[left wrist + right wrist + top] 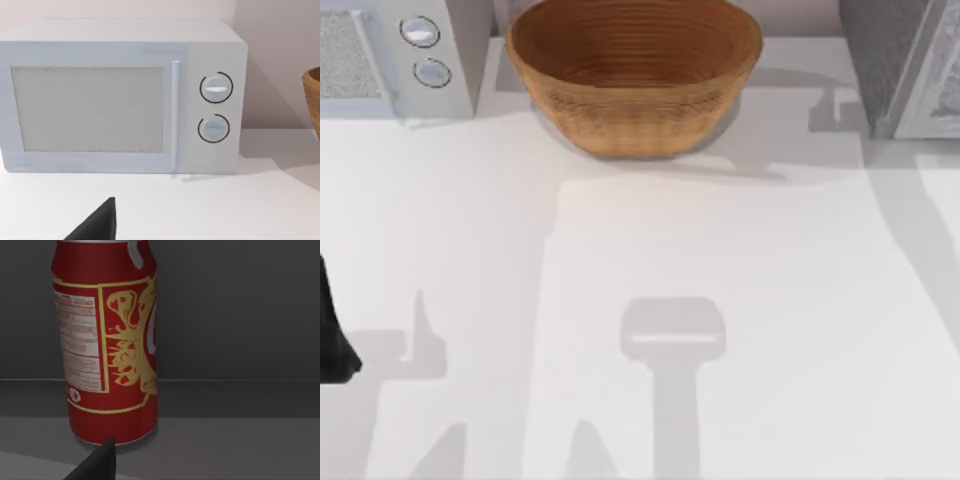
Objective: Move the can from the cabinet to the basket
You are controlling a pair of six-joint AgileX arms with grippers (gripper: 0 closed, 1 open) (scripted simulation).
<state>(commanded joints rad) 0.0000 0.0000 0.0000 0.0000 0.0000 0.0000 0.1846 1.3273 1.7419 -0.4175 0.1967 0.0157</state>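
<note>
1. From above, the basket (634, 72) sits at the far edge of the white table (720, 300), near the middle, its orange-brown ribbed bowl standing upright with nothing inside
2. The cabinet (895, 60) stands in the far right corner, a dark grey speckled box with a pale framed front
3. The white microwave (390, 55) occupies the far left corner, its two round knobs (425, 50) on the side nearest the basket
4. My left arm is parked at the table's left edge, where a dark piece of it (335, 340) shows in the top view; its wrist camera faces the microwave front, with the basket rim at the side of that view. I see one black fingertip (100, 222) of the left gripper low in that view, and I cannot tell how wide the jaws stand
5. My right wrist camera looks into a dark grey interior, with the can (107, 340) close in front, standing upright on the grey floor. It is red with yellow artwork and a white text panel
6. One black fingertip (100, 462) of the right gripper shows just in front of the can's base; whether it touches the can, I cannot tell, and the jaw width is also unclear to me
</note>
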